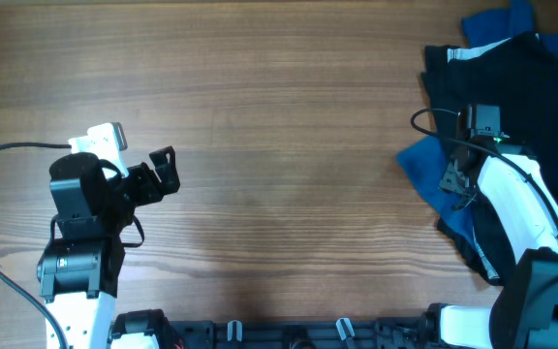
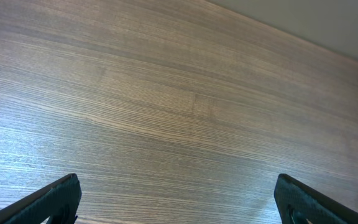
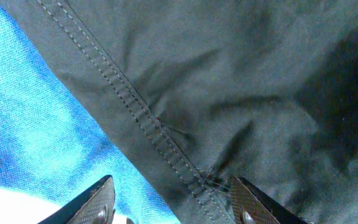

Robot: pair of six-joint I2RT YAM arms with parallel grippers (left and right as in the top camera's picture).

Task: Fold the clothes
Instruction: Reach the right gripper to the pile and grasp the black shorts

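Observation:
A pile of clothes lies at the table's right edge: a black garment (image 1: 497, 73) with a white label, over blue cloth (image 1: 429, 170). My right gripper (image 1: 453, 174) is down on the pile, open, its fingers either side of a stitched seam of the black garment (image 3: 241, 81), with blue cloth (image 3: 36, 124) beside it. My left gripper (image 1: 163, 170) is open and empty over bare table at the left; in the left wrist view (image 2: 179, 199) only wood lies between its fingers.
The wooden table (image 1: 279, 145) stretches between the two arms. A black cable (image 1: 8, 150) runs from the left arm to the left edge. Mounts (image 1: 289, 330) line the front edge.

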